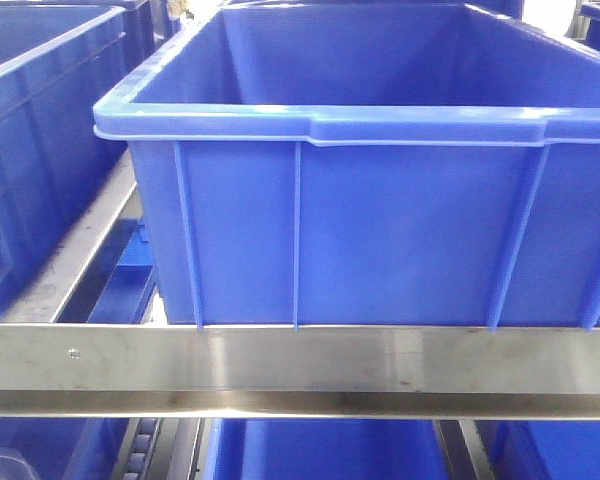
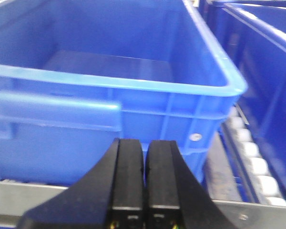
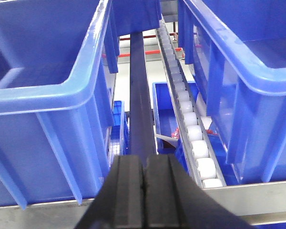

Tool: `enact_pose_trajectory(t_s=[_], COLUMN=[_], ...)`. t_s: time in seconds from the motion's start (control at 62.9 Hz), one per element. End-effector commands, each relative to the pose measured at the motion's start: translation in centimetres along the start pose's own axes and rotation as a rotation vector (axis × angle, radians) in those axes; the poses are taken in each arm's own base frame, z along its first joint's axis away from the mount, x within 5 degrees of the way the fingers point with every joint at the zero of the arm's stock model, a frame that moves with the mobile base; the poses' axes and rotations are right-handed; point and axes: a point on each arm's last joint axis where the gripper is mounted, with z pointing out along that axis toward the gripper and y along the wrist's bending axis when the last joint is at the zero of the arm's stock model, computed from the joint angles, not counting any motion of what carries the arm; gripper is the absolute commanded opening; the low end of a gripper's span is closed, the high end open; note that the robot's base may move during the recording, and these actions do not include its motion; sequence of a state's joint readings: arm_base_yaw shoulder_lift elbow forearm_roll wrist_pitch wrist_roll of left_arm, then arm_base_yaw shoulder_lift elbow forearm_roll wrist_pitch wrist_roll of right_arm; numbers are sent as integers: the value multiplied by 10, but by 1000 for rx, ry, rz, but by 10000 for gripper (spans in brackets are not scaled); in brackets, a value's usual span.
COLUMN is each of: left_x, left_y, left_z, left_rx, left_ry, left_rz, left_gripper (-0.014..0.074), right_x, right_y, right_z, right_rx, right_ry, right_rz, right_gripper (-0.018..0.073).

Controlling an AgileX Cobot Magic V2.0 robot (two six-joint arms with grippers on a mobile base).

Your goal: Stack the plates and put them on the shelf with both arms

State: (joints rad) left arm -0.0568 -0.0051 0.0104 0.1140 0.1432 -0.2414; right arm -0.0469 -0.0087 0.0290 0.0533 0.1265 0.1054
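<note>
No plates show in any view; they are out of view. My left gripper (image 2: 144, 143) is shut with nothing between its black fingers, and it hovers in front of a large empty blue bin (image 2: 109, 86). In the right wrist view my right gripper (image 3: 144, 160) is also shut and empty, aimed down the gap between two blue bins (image 3: 47, 86). The front view shows neither gripper, only a big empty blue bin (image 1: 380, 200) on the shelf (image 1: 300, 365).
A steel front rail (image 1: 300, 365) runs across under the bin. White roller tracks (image 3: 190, 129) and a dark bar (image 3: 140, 95) run between bins. More blue bins stand left (image 1: 30, 150), right (image 3: 248, 71) and on the level below (image 1: 320, 450).
</note>
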Motion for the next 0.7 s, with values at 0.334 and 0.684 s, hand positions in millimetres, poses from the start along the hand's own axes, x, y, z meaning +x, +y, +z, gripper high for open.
enact_pose_trajectory(t_s=[0.334,0.684], left_x=[-2,-2], left_y=[-2,-2], left_z=[-1,-1], left_rx=[33,33], left_ry=[-84,-84], left_rz=[-6,-6], left_gripper=[90,90], right_x=[-15,-15], right_y=[2,2], right_z=[-4,-4], right_rx=[-11,-11], right_ry=[-135,-135], right_rz=[-10,-10], right_gripper=[57,57])
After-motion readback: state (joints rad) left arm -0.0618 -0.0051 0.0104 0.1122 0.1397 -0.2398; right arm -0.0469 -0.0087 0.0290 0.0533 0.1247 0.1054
